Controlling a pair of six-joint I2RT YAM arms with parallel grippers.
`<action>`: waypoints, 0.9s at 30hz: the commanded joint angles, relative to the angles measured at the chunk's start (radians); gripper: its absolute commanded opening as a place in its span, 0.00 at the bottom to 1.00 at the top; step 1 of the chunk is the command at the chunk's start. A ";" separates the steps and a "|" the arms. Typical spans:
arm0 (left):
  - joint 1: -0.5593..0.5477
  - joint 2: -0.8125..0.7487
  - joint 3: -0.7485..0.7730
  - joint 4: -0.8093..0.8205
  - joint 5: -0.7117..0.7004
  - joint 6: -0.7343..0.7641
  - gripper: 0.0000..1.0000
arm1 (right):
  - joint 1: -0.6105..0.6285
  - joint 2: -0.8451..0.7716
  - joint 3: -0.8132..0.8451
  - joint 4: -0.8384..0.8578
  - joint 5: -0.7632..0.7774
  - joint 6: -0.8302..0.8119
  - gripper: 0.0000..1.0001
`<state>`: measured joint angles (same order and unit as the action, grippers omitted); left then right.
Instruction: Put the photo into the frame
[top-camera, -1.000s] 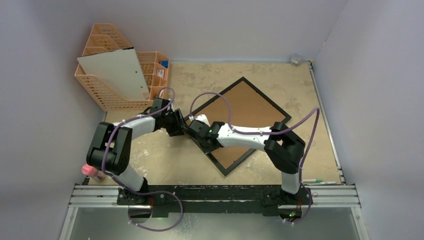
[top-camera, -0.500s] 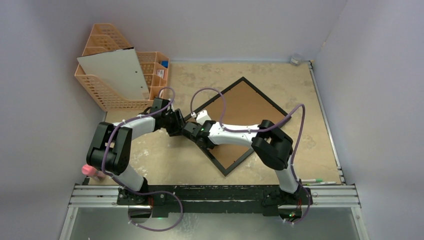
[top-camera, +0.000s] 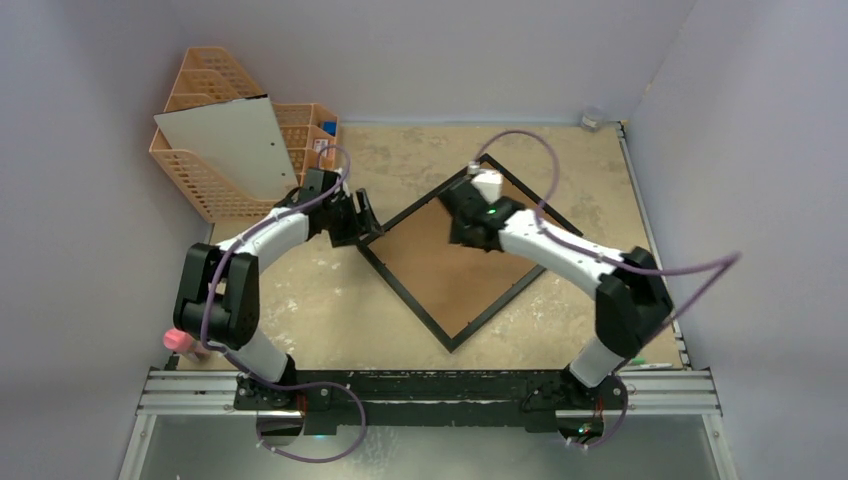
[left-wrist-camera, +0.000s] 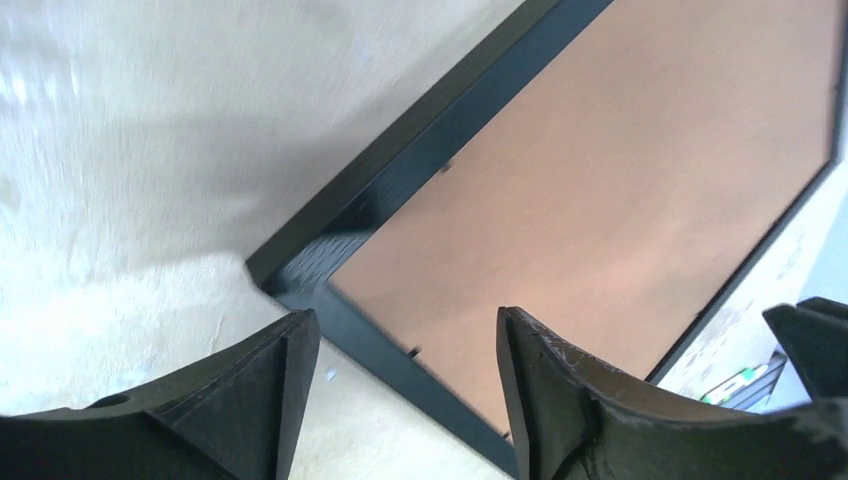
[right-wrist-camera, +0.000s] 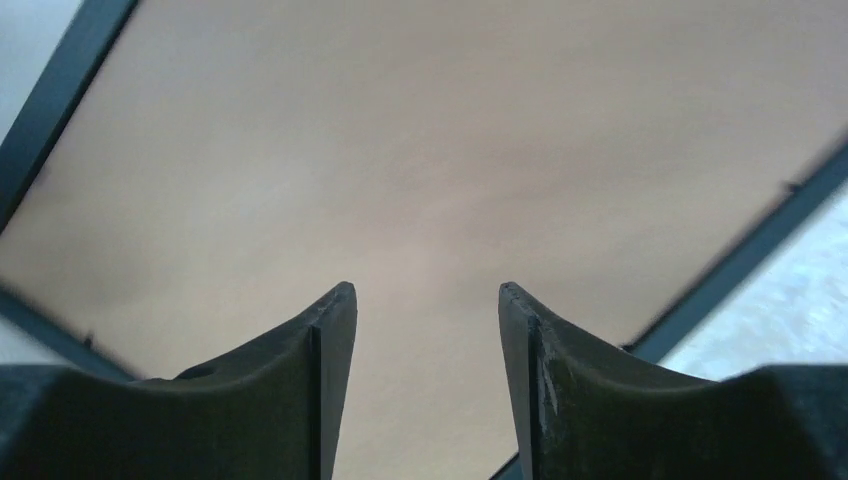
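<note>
Both left tool (left-wrist-camera: 405, 330) and right tool (right-wrist-camera: 425, 300) gape empty above the frame (top-camera: 440, 280), orange basket (top-camera: 200, 180) seemingly near.

Frame (top-camera: 450, 270): from above, the stretch by its far corner is covered by the right arm (top-camera: 560, 250).
Right wrist view: frame (right-wrist-camera: 430, 150) runs off the edges, soft with blur.
Left wrist view: frame (left-wrist-camera: 600, 200) cut off at right; desk (left-wrist-camera: 120, 150) smeared.
Small object (top-camera: 594, 118) at the desk's far right corner: too small to name.
Pink thing (top-camera: 178, 342) partly behind the left arm (top-camera: 262, 232).

Robot lab cell, white enclosure walls (top-camera: 430, 50), aluminium mounting rail (top-camera: 190, 392)
</note>
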<state>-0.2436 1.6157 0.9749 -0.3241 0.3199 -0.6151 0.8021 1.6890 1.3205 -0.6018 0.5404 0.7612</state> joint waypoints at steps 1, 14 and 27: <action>0.000 0.025 0.145 0.030 -0.023 0.076 0.72 | -0.161 -0.155 -0.150 0.014 -0.057 0.163 0.65; -0.022 0.426 0.540 -0.021 -0.039 0.179 0.80 | -0.491 -0.423 -0.512 0.117 -0.180 0.251 0.92; -0.037 0.468 0.444 0.027 0.082 0.138 0.60 | -0.617 -0.292 -0.645 0.423 -0.449 0.132 0.81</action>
<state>-0.2764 2.0911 1.4788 -0.3225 0.3153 -0.4381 0.2050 1.3632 0.6933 -0.3069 0.1848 0.9470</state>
